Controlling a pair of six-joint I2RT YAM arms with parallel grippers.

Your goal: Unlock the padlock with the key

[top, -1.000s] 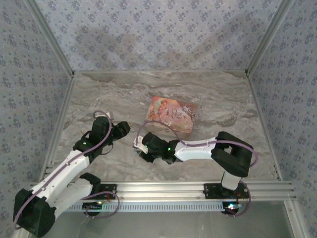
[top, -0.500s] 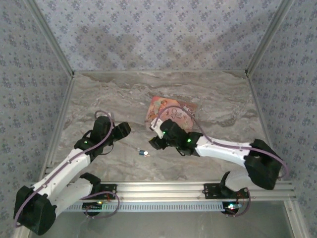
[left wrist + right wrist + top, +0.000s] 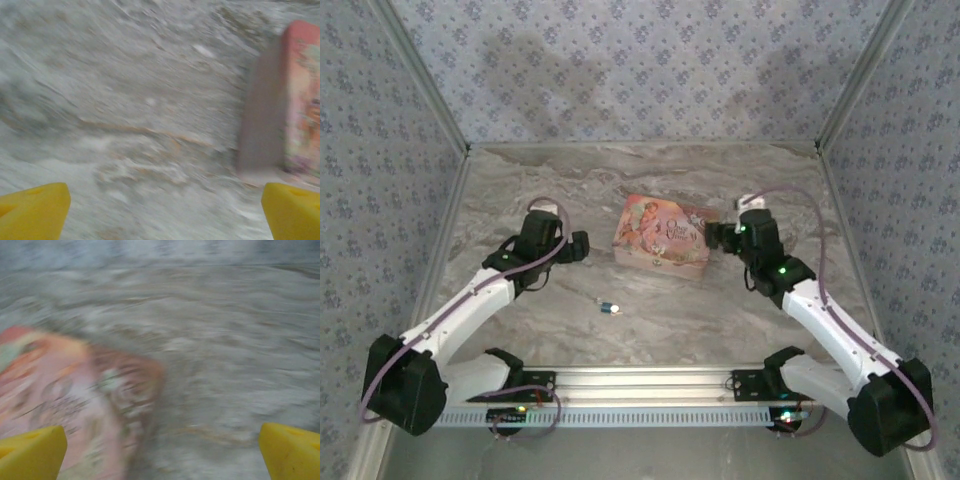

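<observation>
Here, tiny metal padlock [image 3: 611, 308], flat marble-veined tabletop [image 3: 520, 190]

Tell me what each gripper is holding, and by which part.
Nothing. The left gripper and right gripper are both open and empty; the padlock lies loose on the table.

lab booth: aluminium frame [image 3: 670, 378], patterned walls [image 3: 640, 70]

Blurred by motion, a pink picture box [image 3: 75, 385] lies at 8 o'clock on the grey marbled counter [image 3: 225, 340], the right tool [image 3: 162, 452] spread wide, its yellow fingertips [image 3: 30, 452] at 7 and 5 o'clock.
</observation>
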